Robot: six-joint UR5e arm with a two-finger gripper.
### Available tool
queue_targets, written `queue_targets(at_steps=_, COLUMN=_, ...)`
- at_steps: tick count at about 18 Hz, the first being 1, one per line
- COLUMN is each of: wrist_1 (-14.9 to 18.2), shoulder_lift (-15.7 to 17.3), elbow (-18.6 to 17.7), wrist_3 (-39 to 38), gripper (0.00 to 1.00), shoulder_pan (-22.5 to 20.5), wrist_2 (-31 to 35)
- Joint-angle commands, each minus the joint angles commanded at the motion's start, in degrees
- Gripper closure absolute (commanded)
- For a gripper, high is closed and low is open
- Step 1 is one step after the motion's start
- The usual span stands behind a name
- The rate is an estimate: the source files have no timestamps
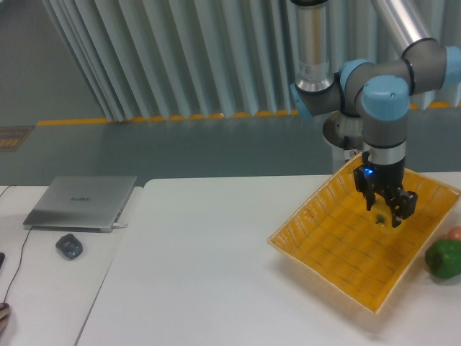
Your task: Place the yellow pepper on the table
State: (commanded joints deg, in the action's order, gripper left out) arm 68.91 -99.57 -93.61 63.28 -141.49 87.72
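— Two things were seen on the small desk point(43, 288) at far left: a closed grey laptop point(81, 202) and, just in front of it, a dark mouse point(69, 246).

— And on the big white table point(216, 274)?

— A yellow wicker basket point(346, 259) was found tilted at its right side. The gripper point(387, 210) was lowered into it by the arm point(382, 94), and its fingers were closed around the yellow pepper point(379, 217) (only a small yellow patch could be made out between them).

— Further right?

— A green pepper point(444, 258) was noted just beside the basket's right edge, with something reddish point(455, 233) cut off by the frame behind it.
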Motion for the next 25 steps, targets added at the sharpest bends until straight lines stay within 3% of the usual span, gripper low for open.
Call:
queue_targets(at_steps=3, wrist_1=-0.27, shoulder_lift=-3.42, elbow=4.3, wrist_3=3.76, gripper=0.44, shoulder_pan=-3.86, wrist_2=-0.09)
queue_targets(at_steps=7, wrist_1=-1.67, shoulder_lift=-7.55, elbow=7.21, wrist_3=9.13, gripper=0.44, shoulder_pan=-7.74, wrist_2=-0.01)
queue_targets(at_steps=9, wrist_1=-5.34, shoulder_lift=-10.89, elbow=8.53, wrist_3=11.16, gripper=0.44, shoulder_pan=-9.5, wrist_2=-0.01)
queue_targets(at_steps=13, wrist_1=-10.71, shoulder_lift=-15.12, elbow=8.8, wrist_3=11.51, gripper=0.44, shoulder_pan=-10.29, wrist_2=0.17)
queue_targets(at_steps=18, wrist_1=-12.92, shoulder_lift=-17.23, elbow=8.54, wrist_3=11.43, gripper=0.42, shoulder_pan=-10.38, wrist_2=0.26)
queue_targets(at_steps=21, wrist_1=-13.18, shoulder_lift=-17.23, elbow=8.27, wrist_3=12.04, gripper=0.28, shoulder_pan=-10.38, wrist_2=0.35)
queue_targets(at_steps=23, wrist_1=-13.27, shoulder_lift=-17.06, elbow=7.57, wrist_3=13.35, gripper=0.25, shoulder_pan=-10.38, wrist_2=0.43)
queue_targets(at_steps=25, wrist_1=-13.36, shoulder_lift=-16.62, elbow=7.13, wrist_3=13.71, gripper=0.08, shoulder_pan=-10.64, wrist_2=0.43)
